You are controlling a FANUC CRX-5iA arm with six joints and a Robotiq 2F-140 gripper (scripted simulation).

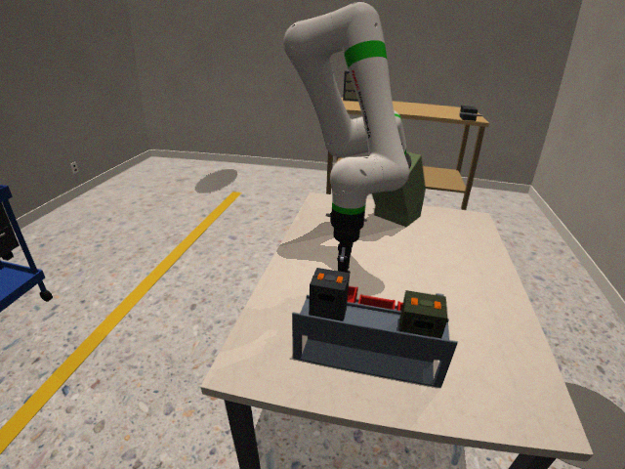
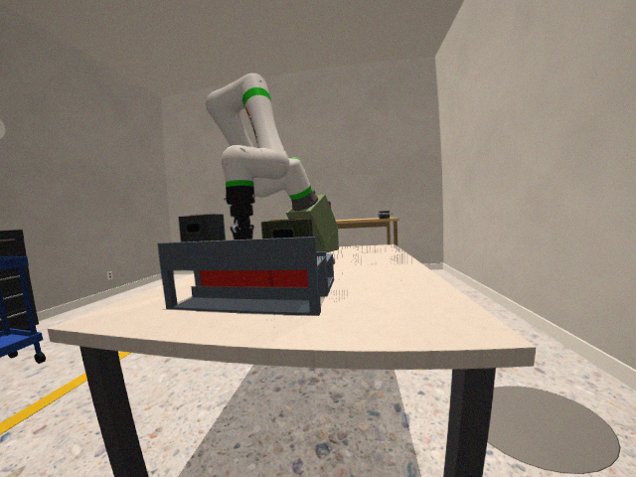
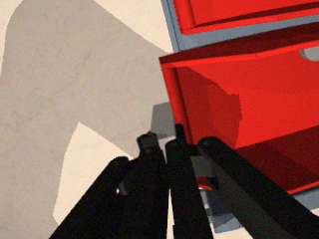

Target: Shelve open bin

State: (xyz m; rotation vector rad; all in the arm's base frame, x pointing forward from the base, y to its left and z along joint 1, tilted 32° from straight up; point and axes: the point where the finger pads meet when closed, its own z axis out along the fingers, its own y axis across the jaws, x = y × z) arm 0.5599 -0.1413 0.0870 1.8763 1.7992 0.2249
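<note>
My gripper [image 1: 344,273] [image 2: 242,238] [image 3: 165,118] is shut and empty, pointing down at the open front of a red bin [image 1: 353,293] [image 3: 279,95]. Its fingertips overlap that bin's front edge in the wrist view; contact cannot be told. This bin is at the row's end in the blue-grey shelf [image 1: 373,343] [image 2: 236,252]. It looks slightly turned against the neighbouring red bin [image 1: 377,301] [image 3: 249,11] and its front reaches farther out. Whether it is level cannot be told. A grey part shows in its visible portion; much of it is out of view or behind the fingers.
A dark box [image 1: 328,298] [image 2: 201,228] and a green box [image 1: 424,314] [image 2: 286,229] stand on the shelf's top board. The dark box is close to my gripper and hides part of the end bin in the top view.
</note>
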